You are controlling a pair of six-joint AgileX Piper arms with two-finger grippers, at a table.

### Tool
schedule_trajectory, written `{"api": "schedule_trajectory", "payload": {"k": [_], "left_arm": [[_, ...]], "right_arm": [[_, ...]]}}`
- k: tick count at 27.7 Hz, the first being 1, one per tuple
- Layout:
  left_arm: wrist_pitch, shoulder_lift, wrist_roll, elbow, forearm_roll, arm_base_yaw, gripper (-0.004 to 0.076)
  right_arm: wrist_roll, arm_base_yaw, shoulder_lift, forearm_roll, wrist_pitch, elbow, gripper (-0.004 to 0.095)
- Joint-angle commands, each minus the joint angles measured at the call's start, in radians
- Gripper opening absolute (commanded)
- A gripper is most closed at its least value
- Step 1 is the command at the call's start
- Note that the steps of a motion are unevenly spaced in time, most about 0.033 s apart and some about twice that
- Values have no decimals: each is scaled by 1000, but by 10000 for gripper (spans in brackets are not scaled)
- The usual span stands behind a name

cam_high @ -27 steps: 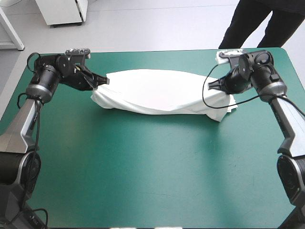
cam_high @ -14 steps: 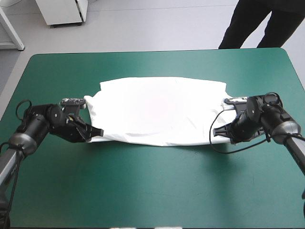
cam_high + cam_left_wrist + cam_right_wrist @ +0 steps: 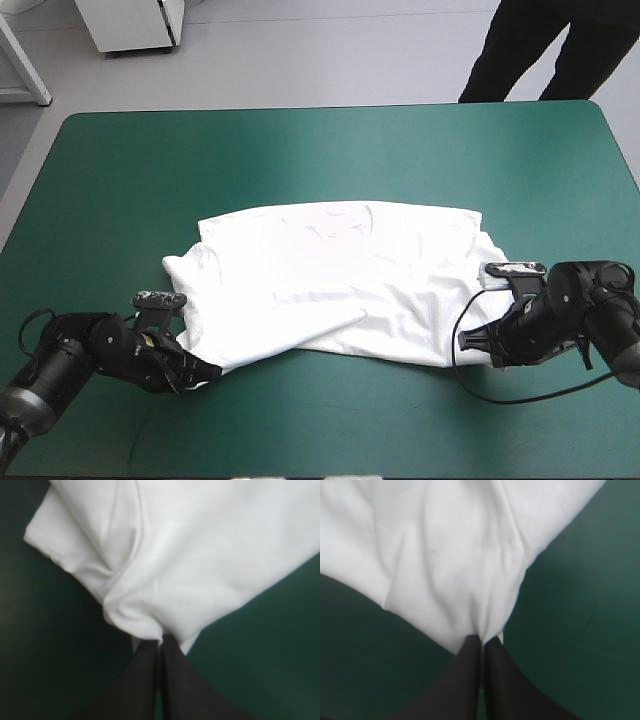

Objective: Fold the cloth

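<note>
T-shirt point(image 3: 340, 275): is lying spread across the middle of the tabletop point(image 3: 300, 150) and reaching toward its near edge. Most of it is resting flat. The part nearest the tabletop's near-left corner is bunching into a slanted ridge, with a sleeve bulging out beside it.

Left gripper point(image 3: 205, 375): is sitting low over the tabletop's near-left part. Its black fingers are pressing together on a corner of the white cloth, and the tips are meeting in one point with the sheet pinched between them.

Right gripper point(image 3: 468, 340): is sitting low over the tabletop's near-right part. Its fingers are likewise nipping a corner, and the cloth is fanning out ahead of the tips.

Why held this way: each gripper is taking one near corner, so the edge between them is moving from both ends, though it is slack and bending back in the middle.

Step in hand: it seems the cloth is being laid out flat on the tabletop, ready for a fold.

Next move, as a guess: the ridge near the left corner is asking for smoothing, or for a wider pull toward the tabletop's side edges.

Risk: uneven pulling is likely to skew the edge.
</note>
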Motion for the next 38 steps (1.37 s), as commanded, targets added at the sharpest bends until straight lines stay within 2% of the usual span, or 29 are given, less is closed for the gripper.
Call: {"api": "schedule_trajectory", "payload": {"k": [1,6,9,10,12,14,17,19,21,25,29,33,34,38], "left_arm": [[-4,-52,-42,15,-29,-28,-22],[1,-52,-46,17,-25,-28,-22],[7,-52,-46,6,-15,-28,-8],[17,-52,-46,0,-15,-28,9],[41,-52,-46,-23,-8,-28,62],[83,-52,-46,-58,15,-28,152],[153,-52,-46,-131,54,-28,311],[196,-52,-47,-190,89,-28,391],[235,-52,-52,-260,119,-28,435],[284,-52,-55,-387,141,-28,437],[302,-52,-172,-449,237,-28,435],[267,-30,-195,-442,278,-26,433],[219,3,-222,-442,297,-26,428],[133,129,-280,-456,359,-26,420]], "right_arm": [[-14,-1,-56,25,26,6,-13],[-14,-1,-58,25,45,12,-5],[-23,-1,-58,25,57,12,78],[-23,-1,-58,25,62,12,133],[-23,-1,-60,27,66,12,261],[-23,-1,-60,29,79,5,415],[-23,-1,-65,12,94,-35,539],[-8,-1,-74,-3,92,-79,537],[-2,-1,-85,-31,96,-143,517],[20,-1,-94,-69,99,-264,470],[20,-1,-94,-66,99,-378,467],[25,-1,-94,-66,99,-399,464],[25,-1,-94,-66,99,-399,453],[25,-1,-94,-66,99,-399,445]]}}
